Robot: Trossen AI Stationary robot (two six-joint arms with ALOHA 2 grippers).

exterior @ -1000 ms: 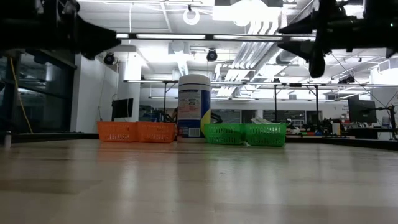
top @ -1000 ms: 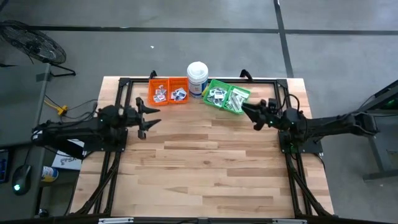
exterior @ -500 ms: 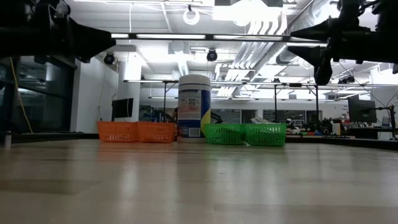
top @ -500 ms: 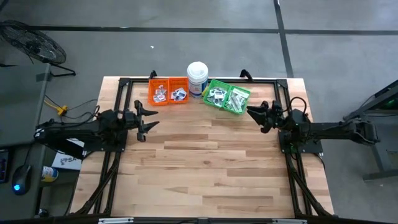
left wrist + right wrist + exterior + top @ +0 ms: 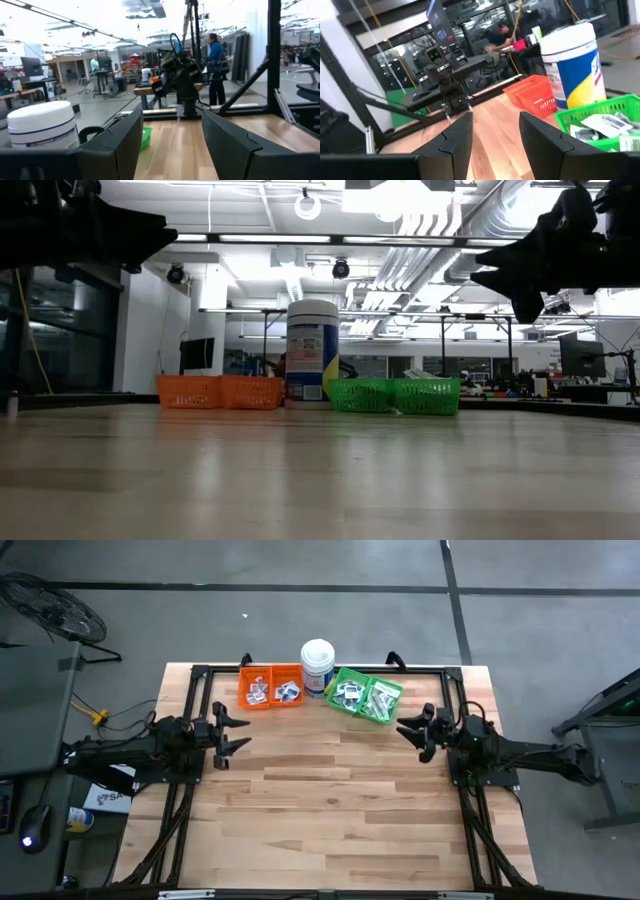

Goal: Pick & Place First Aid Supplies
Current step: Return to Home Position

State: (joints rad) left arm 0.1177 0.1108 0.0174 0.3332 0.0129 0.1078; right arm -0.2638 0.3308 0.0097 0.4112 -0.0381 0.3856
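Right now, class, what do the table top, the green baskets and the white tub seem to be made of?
Table top: wood, seemingly varnished; plank seams and grain, slight sheen. Green baskets: likely plastic; uniform bright colour, moulded mesh walls. White tub: probably plastic, glossy, with a printed label.

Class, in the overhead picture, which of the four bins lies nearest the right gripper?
The green bin at the row's right end; the right gripper hangs close by it, while the other three bins sit farther left.
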